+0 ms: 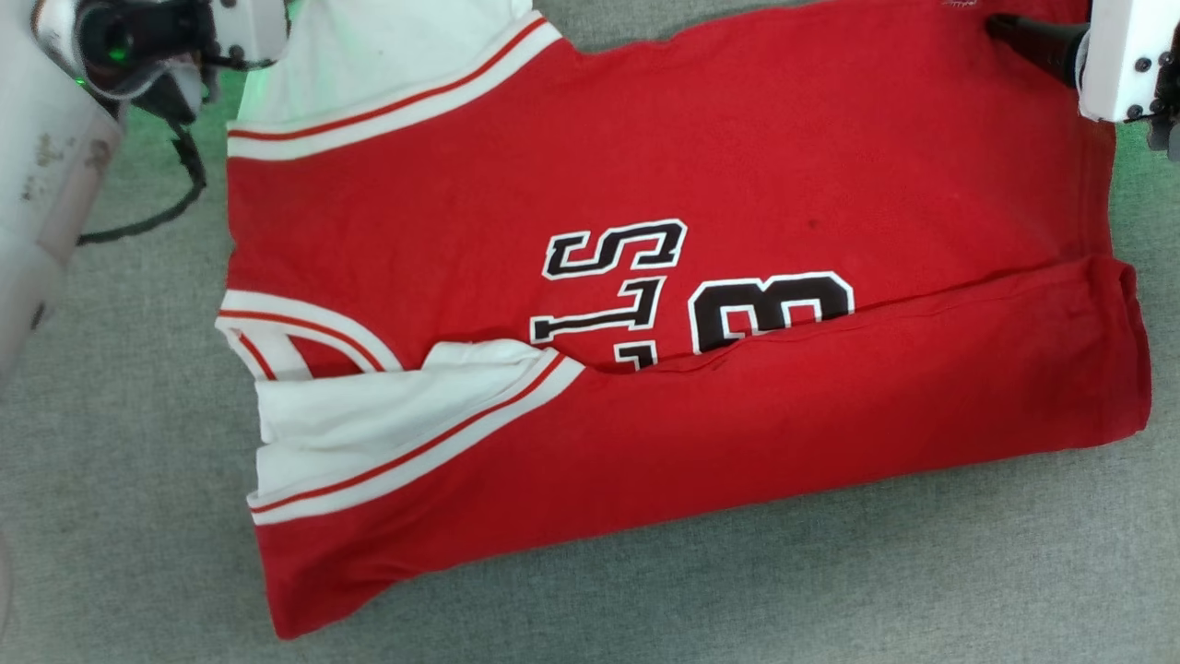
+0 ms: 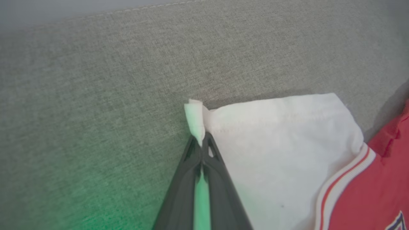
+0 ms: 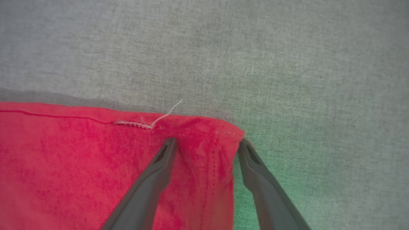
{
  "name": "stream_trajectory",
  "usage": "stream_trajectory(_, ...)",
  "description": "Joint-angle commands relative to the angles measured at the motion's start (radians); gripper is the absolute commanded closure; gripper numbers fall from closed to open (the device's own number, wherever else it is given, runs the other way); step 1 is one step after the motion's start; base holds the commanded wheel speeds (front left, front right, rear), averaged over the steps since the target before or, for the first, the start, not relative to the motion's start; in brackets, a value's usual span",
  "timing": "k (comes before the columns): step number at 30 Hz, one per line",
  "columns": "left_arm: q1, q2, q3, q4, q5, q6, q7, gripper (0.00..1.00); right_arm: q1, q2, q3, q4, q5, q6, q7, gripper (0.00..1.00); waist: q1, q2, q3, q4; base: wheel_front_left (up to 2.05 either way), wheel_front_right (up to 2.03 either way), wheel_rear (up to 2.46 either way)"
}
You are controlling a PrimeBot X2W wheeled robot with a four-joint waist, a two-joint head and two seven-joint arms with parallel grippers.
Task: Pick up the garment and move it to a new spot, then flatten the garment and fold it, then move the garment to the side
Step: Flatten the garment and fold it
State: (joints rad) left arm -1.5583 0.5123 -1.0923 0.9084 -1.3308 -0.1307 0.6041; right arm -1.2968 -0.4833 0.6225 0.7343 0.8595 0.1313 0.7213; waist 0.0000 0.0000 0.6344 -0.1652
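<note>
The garment [image 1: 645, 184], a red jersey with black white-outlined lettering, lies spread on the grey fabric surface, its near long edge folded over the front. At the far left, my left gripper [image 2: 202, 140] is shut on the corner of the white sleeve [image 2: 281, 143]. At the far right, my right gripper [image 3: 207, 143] is open, and its two fingers straddle the corner of the red hem [image 3: 204, 134], where a loose white thread sticks up. One dark finger [image 1: 1023, 39] of the right gripper lies on the red cloth in the head view.
Grey woven surface [image 1: 830, 572] surrounds the garment on all sides. A seam of that surface [image 2: 143, 9] runs beyond the sleeve. My pale left forearm [image 1: 46, 184] and a black cable [image 1: 138, 221] hang over the far left.
</note>
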Motion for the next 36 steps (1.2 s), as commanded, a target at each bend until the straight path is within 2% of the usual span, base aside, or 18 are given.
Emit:
stream_trajectory(1,0.039,-0.017,-0.019,-0.001,-0.006,0.001,-0.001,1.00,0.013,0.020,0.016,0.011,0.014,-0.001,0.000,0.91,0.0000,0.0000,-0.005,0.001,0.00,0.00,0.00)
stream_trajectory(2,0.042,-0.017,-0.018,-0.004,-0.010,0.001,-0.009,1.00,0.009,0.019,0.022,0.017,0.023,-0.001,-0.003,1.00,0.0000,0.0000,-0.011,0.001,0.00,0.00,0.00)
stream_trajectory(10,0.084,-0.018,0.010,-0.069,-0.068,0.000,-0.114,1.00,0.030,-0.045,0.056,0.001,0.070,-0.001,-0.133,1.00,0.0000,0.0000,-0.104,0.034,0.00,0.00,0.00)
stream_trajectory(14,0.144,0.000,0.016,-0.176,-0.110,0.000,-0.165,1.00,0.100,-0.101,0.107,-0.081,0.124,-0.001,-0.191,1.00,0.0000,0.0000,-0.182,0.066,0.00,0.00,0.00)
stream_trajectory(18,0.235,0.063,0.024,-0.363,-0.160,0.000,-0.220,1.00,0.194,-0.175,0.166,-0.183,0.183,-0.001,-0.242,1.00,0.0000,0.0000,-0.254,0.091,0.00,0.00,0.00)
stream_trajectory(27,0.504,0.264,-0.002,-0.769,-0.191,0.000,-0.394,1.00,0.395,-0.351,0.260,-0.348,0.289,-0.001,-0.355,1.00,0.0000,0.0000,-0.363,0.139,0.00,0.00,0.00)
stream_trajectory(31,0.618,0.329,-0.022,-0.877,-0.193,0.000,-0.479,1.00,0.473,-0.424,0.284,-0.418,0.317,-0.001,-0.404,1.00,0.0000,0.0000,-0.388,0.163,0.00,0.00,0.00)
stream_trajectory(36,0.737,0.376,-0.049,-0.930,-0.170,0.000,-0.581,1.00,0.556,-0.498,0.282,-0.472,0.349,-0.001,-0.478,1.00,0.0000,0.0000,-0.394,0.178,0.00,0.00,0.00)
